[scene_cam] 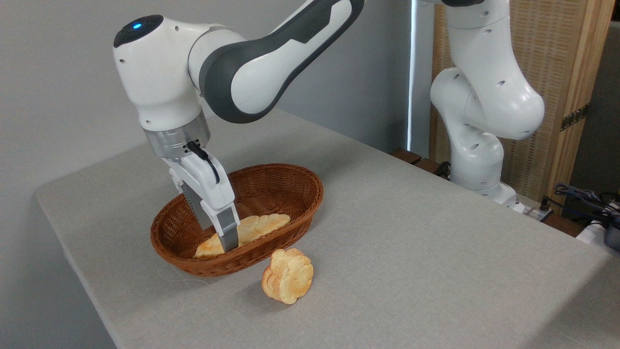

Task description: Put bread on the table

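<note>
Here, the grey-clothed table [411,252] fills the lower frame, its near-left corner cut off by the picture's bottom edge. White arm [271,63] reaches in from upper right, its base [479,160] at the table's far right edge. Brown wicker basket [286,194] sits toward the left part of the table, nearer the front-left edge than the far one.

The gripper [224,240] is down inside the basket, tilted, fingers pointing at the basket floor. One grey finger [229,232] shows clearly in front, lying across the bread [256,228]; the second shows to its left, farther back. The jaws are open, not closed on the loaf.

The bread lies flat on the basket's floor, long axis running along the basket, its left end under the fingers and its right end reaching out past them. The basket's near wall stands between loaf and open table.

Flower-shaped bun [288,275] stands on edge on the cloth, just outside the basket's near rim, toward the front edge.
</note>
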